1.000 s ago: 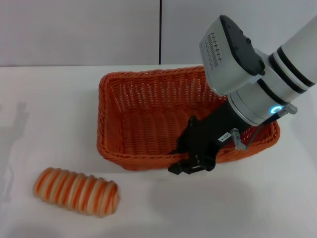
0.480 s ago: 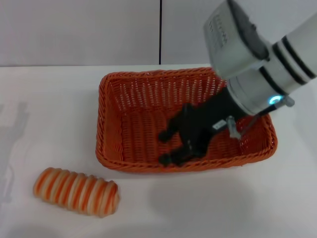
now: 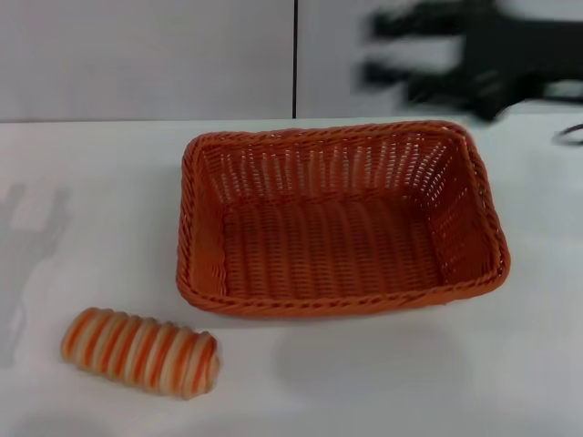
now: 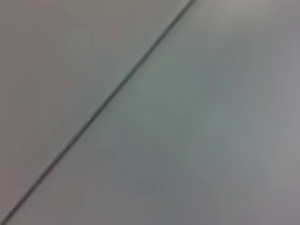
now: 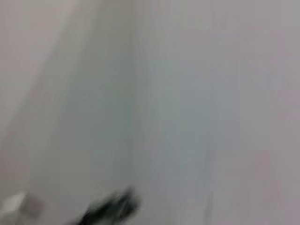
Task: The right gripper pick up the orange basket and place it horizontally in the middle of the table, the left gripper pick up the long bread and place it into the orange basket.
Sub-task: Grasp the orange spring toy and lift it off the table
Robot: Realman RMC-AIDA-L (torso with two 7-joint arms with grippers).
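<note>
Fingers (image 3: 387,23) high above orange basket (image 3: 342,218)

Black two-fingered right hand (image 3: 387,45), blurred, thin black cable (image 3: 569,135)

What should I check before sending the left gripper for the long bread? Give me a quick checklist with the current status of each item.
1. Orange basket lying lengthwise across the middle of the table: ok.
2. Basket interior free to take the loaf: ok, nothing in it.
3. Right gripper off the basket: ok, it is raised beyond the far right corner, fingers spread, holding nothing.
4. Long bread reachable: ok, it lies alone on the table near the front left, striped face up, apart from the basket.
5. Left gripper position and finger state: ok, it is raised above the table, fingers open.
6. Path from bread to basket: ok, only bare table between.
</note>
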